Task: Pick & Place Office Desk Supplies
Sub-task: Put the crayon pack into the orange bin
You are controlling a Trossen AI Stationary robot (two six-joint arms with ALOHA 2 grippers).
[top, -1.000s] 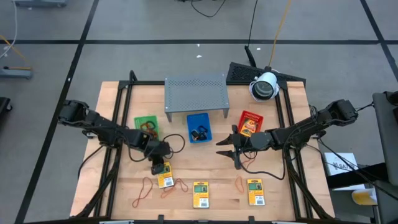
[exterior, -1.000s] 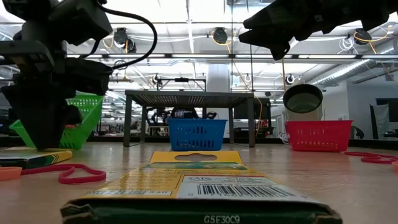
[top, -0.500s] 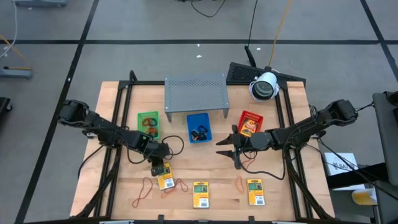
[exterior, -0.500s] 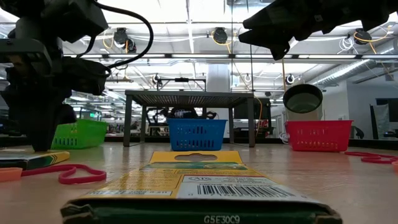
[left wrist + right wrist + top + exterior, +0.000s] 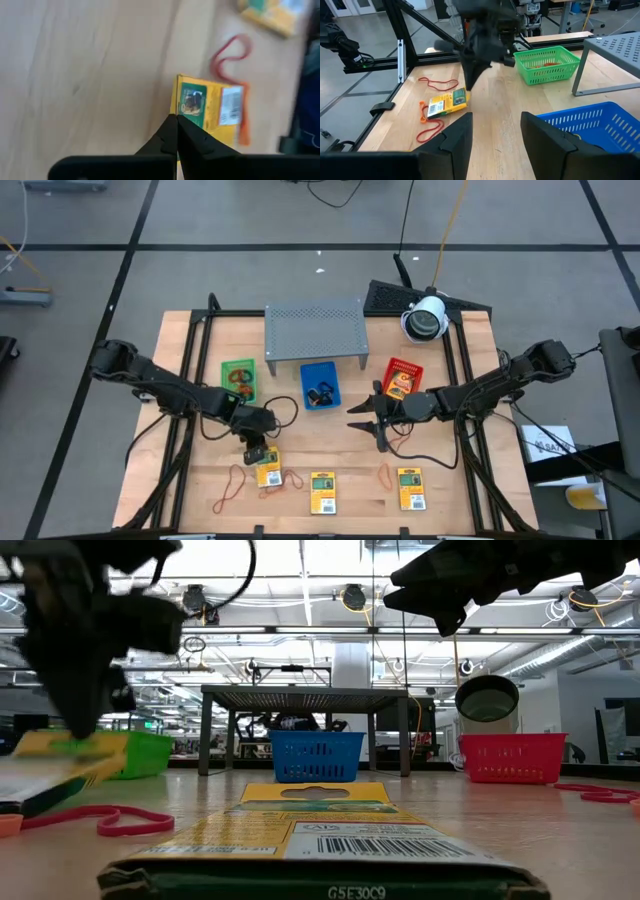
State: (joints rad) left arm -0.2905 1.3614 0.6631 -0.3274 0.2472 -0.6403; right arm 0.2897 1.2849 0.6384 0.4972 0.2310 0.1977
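Three packets: yellow with green-black print, in a row near the table's front edge; left packet point(image 5: 266, 472), middle packet point(image 5: 322, 492), right packet point(image 5: 411, 487).
Writing: the low view shows a barcode and "G5E30C9" on the end of the nearest packet point(image 5: 310, 835); other print is too small to read.
Left gripper point(image 5: 258, 453): fingers pinched tight on the left packet's edge; in the low view that packet point(image 5: 60, 755) is tilted, one end raised off the wood.
Left arm: reaches in from the left side, wrist bent down over the packet.
Rubber bands: orange-red loops on the table beside the left packet point(image 5: 232, 488), one more between the middle and right packets point(image 5: 385, 473).
Right gripper point(image 5: 366, 420): fingers part open, holding nothing, above the table between the blue tray point(image 5: 320, 384) and the red tray point(image 5: 403, 377).
Right arm: stretched in from the right side.
Green tray point(image 5: 238, 377): left of the blue one, orange loops inside.
Shelf point(image 5: 315, 330): grey perforated metal, behind the trays.
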